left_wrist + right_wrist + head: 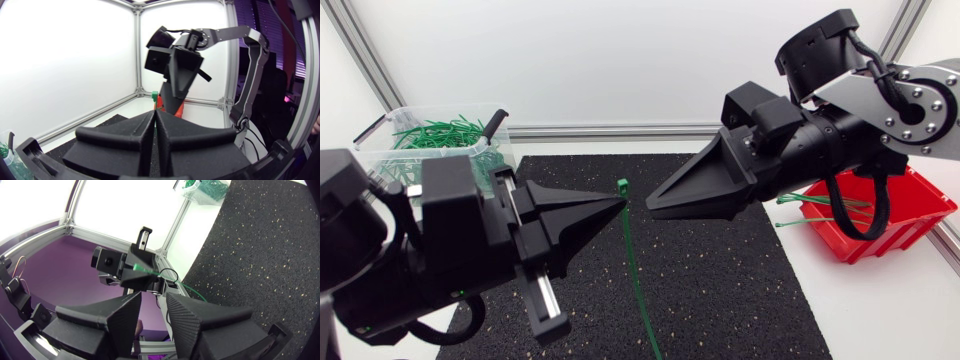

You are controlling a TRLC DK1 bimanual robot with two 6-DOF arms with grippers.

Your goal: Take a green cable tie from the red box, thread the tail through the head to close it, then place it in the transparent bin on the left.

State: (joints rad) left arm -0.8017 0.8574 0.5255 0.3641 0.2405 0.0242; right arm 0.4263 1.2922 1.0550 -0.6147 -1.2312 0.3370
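Left gripper was clenched on the green cable tie just below its head (tail trailing over the black mat). Right gripper sat just beside it, fingers parted, holding nothing. Farther back stood the red box and the transparent bin.

Rough black mat flecked with pale specks, smooth green plastic tie, glossy red plastic box, clear plastic bin, matt black left gripper and right gripper, smooth white desk, brushed metal frame
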